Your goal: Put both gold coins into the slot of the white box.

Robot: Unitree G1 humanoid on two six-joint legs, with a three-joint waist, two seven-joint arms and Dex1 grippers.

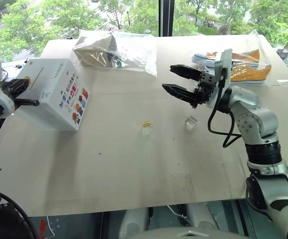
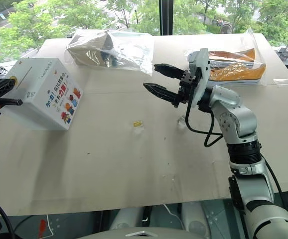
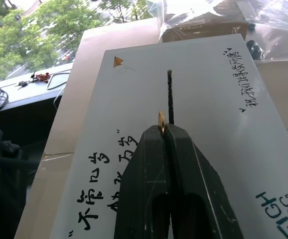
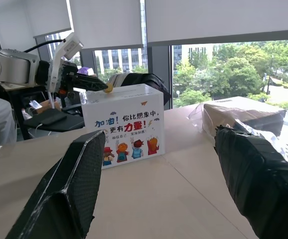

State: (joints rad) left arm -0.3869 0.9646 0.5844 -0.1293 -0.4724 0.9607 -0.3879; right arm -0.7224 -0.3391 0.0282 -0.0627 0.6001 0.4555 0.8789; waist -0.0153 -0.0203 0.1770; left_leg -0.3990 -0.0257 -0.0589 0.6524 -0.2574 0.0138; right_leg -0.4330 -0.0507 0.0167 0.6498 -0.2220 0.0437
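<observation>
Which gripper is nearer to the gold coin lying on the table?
Right. The right gripper hangs open above the coin on the table; the left gripper is at the white box.

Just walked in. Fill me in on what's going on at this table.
The robot's left gripper is shut on a small shiny gold coin, held just above the thin dark slot in the top of the large white cardboard box. The second gold coin lies on the beige tabletop. The right gripper hangs open above the table, holding nothing.
</observation>
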